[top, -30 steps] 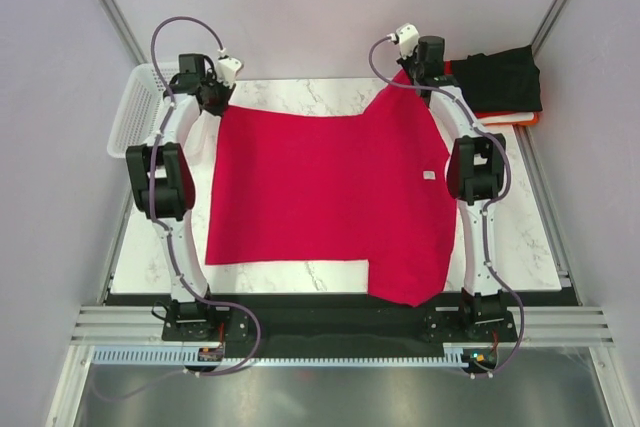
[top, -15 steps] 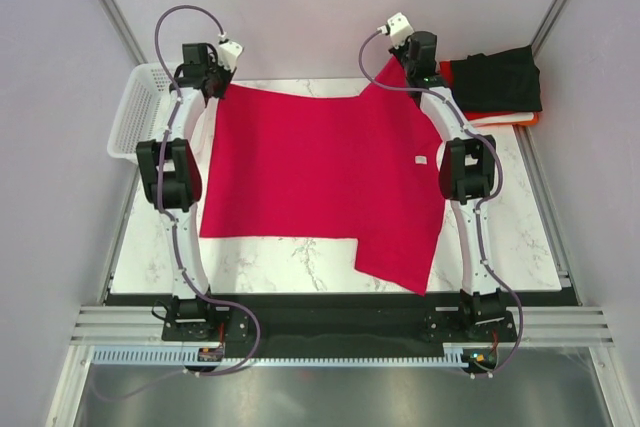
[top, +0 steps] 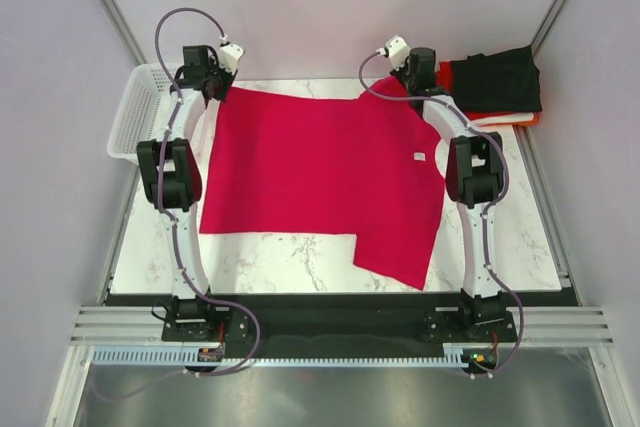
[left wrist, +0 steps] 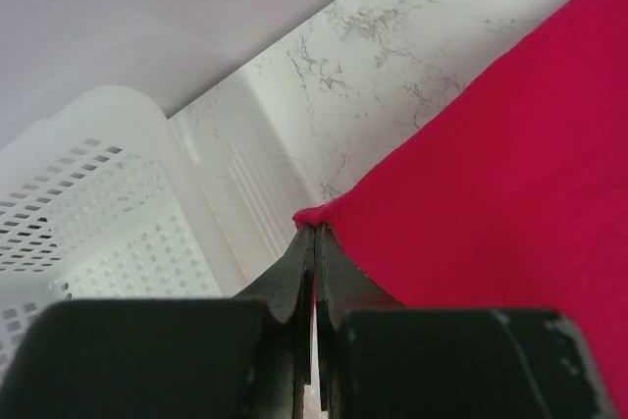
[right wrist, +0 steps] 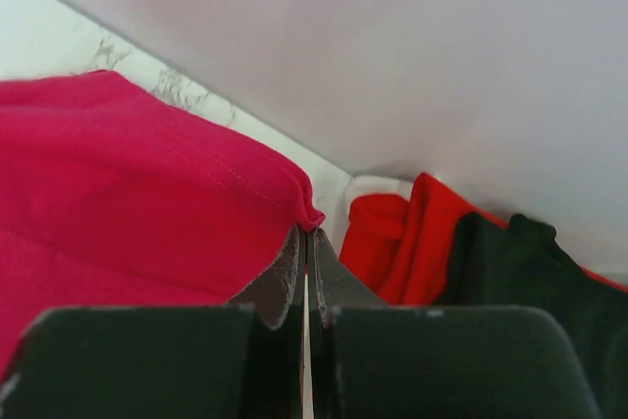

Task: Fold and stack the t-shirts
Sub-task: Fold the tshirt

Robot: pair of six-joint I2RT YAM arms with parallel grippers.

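The crimson-pink t-shirt (top: 320, 177) lies spread over the marble table, one part reaching toward the near right. My left gripper (top: 213, 84) is shut on its far left corner (left wrist: 312, 215). My right gripper (top: 415, 84) is shut on its far right corner (right wrist: 312, 218). Both corners sit at the table's far edge. A stack of folded t-shirts stands at the far right: a black one (top: 500, 77) on top, an orange-red one (right wrist: 397, 237) under it, and a white one (top: 500, 119) showing at the stack's near edge.
A white mesh basket (top: 135, 107) stands on the table's far left corner, close to my left gripper; its rim shows in the left wrist view (left wrist: 108, 193). Bare marble (top: 290, 262) shows along the near edge. Walls close in behind and at both sides.
The left gripper has carried the shirt's far left corner farther back, dragging the shirt away from the near edge. In the last half second the right gripper dropped lower.
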